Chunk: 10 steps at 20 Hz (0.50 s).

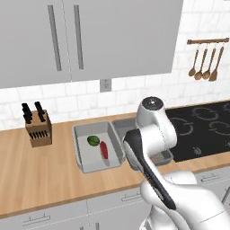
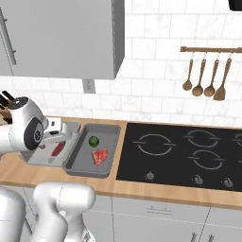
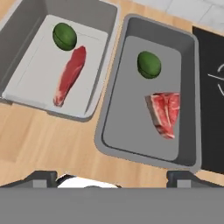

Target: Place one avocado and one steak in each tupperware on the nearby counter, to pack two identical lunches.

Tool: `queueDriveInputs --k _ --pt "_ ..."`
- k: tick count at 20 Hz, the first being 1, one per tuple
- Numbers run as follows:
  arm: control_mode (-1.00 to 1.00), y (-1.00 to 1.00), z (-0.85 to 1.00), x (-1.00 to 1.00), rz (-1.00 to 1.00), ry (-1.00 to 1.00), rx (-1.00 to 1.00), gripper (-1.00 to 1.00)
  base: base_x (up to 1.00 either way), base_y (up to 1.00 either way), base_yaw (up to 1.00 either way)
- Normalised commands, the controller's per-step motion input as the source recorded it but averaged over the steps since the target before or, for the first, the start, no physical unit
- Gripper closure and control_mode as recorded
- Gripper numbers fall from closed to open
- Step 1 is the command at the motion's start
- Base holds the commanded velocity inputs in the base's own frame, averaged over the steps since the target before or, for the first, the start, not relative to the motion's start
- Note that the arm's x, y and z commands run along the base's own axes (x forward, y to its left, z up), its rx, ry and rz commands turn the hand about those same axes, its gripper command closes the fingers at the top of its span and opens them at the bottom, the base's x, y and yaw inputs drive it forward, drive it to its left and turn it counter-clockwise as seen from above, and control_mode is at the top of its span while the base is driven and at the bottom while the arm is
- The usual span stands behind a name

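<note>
Now the gripper (image 3: pixel 111 177) is hanging above the counter (image 3: pixel 39 140) with its jaws standing wide apart, gripping nothing, its two dark fingertips (image 3: pixel 41 177) poking up at the bottom of the hand view. Just beyond them the two grey tubs are sitting side by side, rims touching or nearly so. Inside the right tub (image 3: pixel 194 87), next to the black stovetop (image 3: pixel 214 65), a round green avocado (image 3: pixel 148 64) is lying a little apart from a squarish marbled steak (image 3: pixel 165 113). Over in the left tub (image 3: pixel 17 52), a second avocado (image 3: pixel 64 36) is resting just beside the end of a long, narrow steak (image 3: pixel 69 75). From the left base camera, the white arm (image 1: pixel 150 134) is leaning over the tubs and covering most of the right one. Further along the counter, a wooden knife block (image 1: pixel 38 128) is standing well clear, and wooden spoons (image 2: pixel 205 75) are hanging on the wall above the stove.
</note>
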Motion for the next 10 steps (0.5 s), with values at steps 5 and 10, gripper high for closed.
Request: queueDriveInputs --k 5,10 --pt "-1.0 0.27 0.43 -0.92 0.0 -0.1 -0.03 -1.0 0.0 0.0 0.0" --pt "-1.0 -0.04 0.06 -0.2 0.01 0.0 0.0 -1.0 0.0 0.0 0.0"
